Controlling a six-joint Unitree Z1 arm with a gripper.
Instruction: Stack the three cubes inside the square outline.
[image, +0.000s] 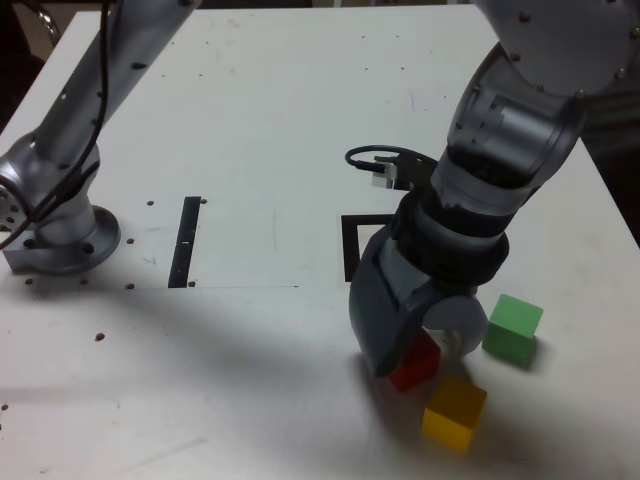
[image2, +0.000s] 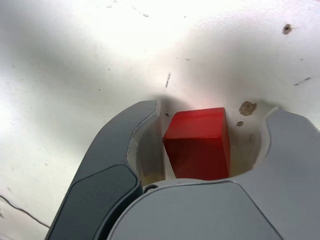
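Yellow cube sits nearest the exterior camera, on the white table, low and toward the exterior view's right, tilted corner-on. Just behind it and slightly to the exterior view's left is the red cube, close beside the yellow one, touching or not unclear.

Gripper is down over the red cube, pointing at the tabletop. In the wrist view the red cube sits between the two grey jaws, resting on the table; a gap shows on each side of it, so the jaws are around it but not visibly pressing it. Gripper is part-way apart, straddling the cube; a firm clamp can't be confirmed.

Green cube sits to the exterior view's right of the gripper, apart from red and yellow, flat on the table.

Behind the gripper, the square outline is partly hidden by the arm; only its black corner and the edge on the exterior view's left show. No cube visible in the shown part.

Farther toward the exterior view's left, a thin black strip lies on the table, and beyond it the arm's metal base is bolted at the table edge. Small dark holes dot the tabletop.
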